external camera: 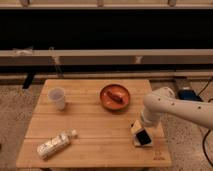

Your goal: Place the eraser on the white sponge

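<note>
Your worktop (95, 140): light wooden slats, terrazzo floor around it. White paper cup (56, 98) upright near your back-left corner. Orange-red bowl (115, 96) near back edge, right of centre (something reddish inside, can't tell what). White-labelled bottle (55, 144) lying on its side near front-left corner, cap end angled toward middle. Claw (140, 131) low over worktop's right side.
</note>
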`<state>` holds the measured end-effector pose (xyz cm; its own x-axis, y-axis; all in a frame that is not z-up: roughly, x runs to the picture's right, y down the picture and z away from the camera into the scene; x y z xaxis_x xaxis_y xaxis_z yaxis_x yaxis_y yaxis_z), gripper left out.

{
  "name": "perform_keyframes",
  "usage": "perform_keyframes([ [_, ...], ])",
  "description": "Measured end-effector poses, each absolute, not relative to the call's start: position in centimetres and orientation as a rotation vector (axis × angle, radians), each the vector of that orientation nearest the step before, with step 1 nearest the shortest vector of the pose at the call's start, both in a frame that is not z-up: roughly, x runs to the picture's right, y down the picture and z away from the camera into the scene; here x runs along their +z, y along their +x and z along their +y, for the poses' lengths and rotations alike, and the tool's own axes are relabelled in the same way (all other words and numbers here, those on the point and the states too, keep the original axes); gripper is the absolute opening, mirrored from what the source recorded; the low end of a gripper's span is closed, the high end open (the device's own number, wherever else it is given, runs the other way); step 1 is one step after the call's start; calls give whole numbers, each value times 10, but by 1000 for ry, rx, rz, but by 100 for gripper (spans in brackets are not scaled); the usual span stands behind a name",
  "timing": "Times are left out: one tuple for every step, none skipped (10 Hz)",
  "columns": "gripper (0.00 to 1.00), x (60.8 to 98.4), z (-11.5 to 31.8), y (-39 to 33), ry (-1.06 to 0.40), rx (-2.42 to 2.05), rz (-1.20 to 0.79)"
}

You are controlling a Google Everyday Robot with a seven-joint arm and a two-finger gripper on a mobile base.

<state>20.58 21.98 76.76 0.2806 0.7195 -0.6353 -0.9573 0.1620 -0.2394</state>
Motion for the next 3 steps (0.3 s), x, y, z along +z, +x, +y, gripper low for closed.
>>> perform_keyframes([
  [80,761,214,204,-671,1243,400],
  [80,755,209,202,-662,1236,373],
  [80,754,209,203,-660,1237,369],
])
